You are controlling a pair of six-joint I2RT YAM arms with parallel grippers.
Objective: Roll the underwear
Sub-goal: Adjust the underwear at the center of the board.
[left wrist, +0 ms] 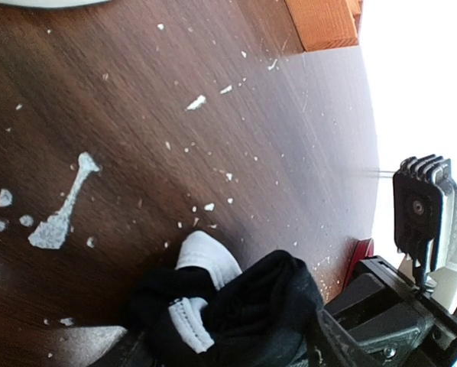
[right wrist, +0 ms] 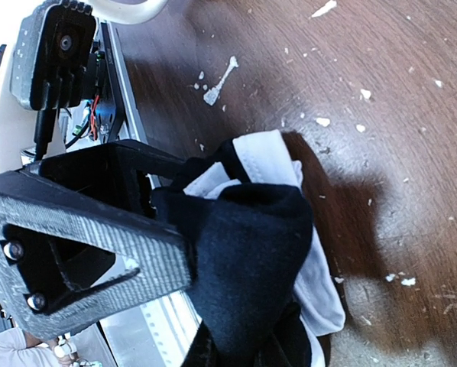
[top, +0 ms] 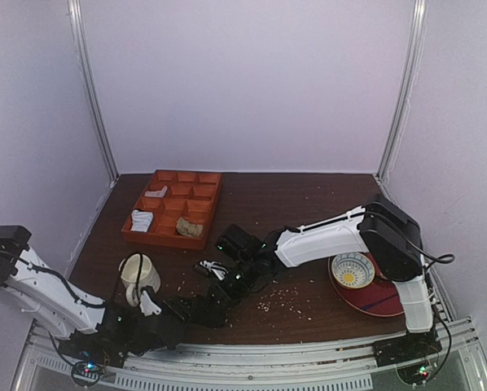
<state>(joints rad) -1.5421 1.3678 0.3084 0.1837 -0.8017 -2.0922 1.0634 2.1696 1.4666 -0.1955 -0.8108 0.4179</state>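
Observation:
A black underwear (top: 225, 287) with white edging lies bunched on the brown table near the front, between both grippers. My left gripper (top: 213, 306) reaches it from the left and is shut on it. In the left wrist view the black fabric with a white hem (left wrist: 244, 313) fills the jaws (left wrist: 228, 353). My right gripper (top: 240, 271) comes from the right and is shut on the same bundle. In the right wrist view the black fold (right wrist: 251, 252) narrows into the jaws (right wrist: 244, 359), with a white band beside it. A second brief is not distinguishable.
An orange compartment tray (top: 212, 189) stands at the back left with white cloth pieces (top: 142, 220) and a beige lump (top: 190, 228). A cream mug (top: 138, 273) stands by the left arm. A red plate (top: 386, 303) with a bowl (top: 353, 270) is at right. Crumbs (top: 280, 295) litter the table.

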